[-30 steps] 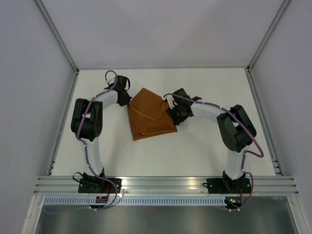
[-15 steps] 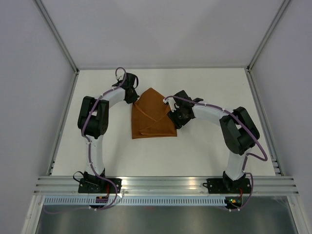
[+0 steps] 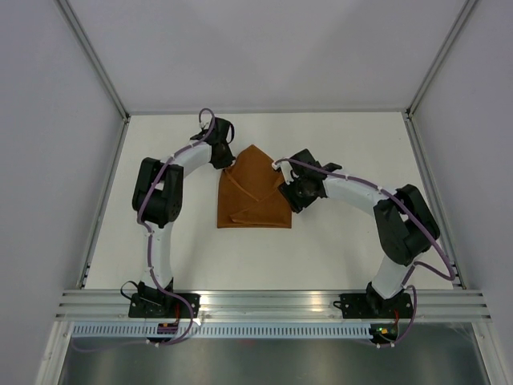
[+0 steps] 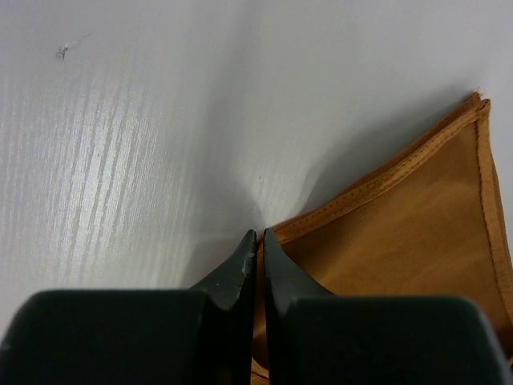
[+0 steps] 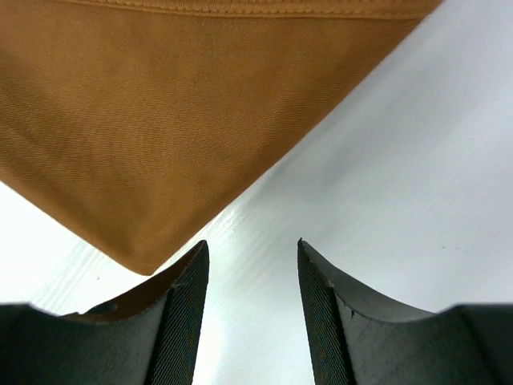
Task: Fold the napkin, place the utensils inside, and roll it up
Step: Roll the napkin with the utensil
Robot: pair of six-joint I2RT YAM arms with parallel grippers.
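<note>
The rust-orange napkin lies folded on the white table, narrowing to a point at the far end. My left gripper sits at its upper left edge. In the left wrist view the jaws are shut, with a sliver of the stitched napkin hem pinched between them. My right gripper is at the cloth's right edge. It stands open over bare table, with a napkin corner just beyond its left fingertip. The utensils are out of view.
The white table is bounded by a metal frame along its left side and right side. An aluminium rail with both arm bases runs along the near edge.
My left gripper has carried the napkin's edge to the right, and the cloth is now narrower with a point at the top. The right gripper has shifted slightly and stays open.
</note>
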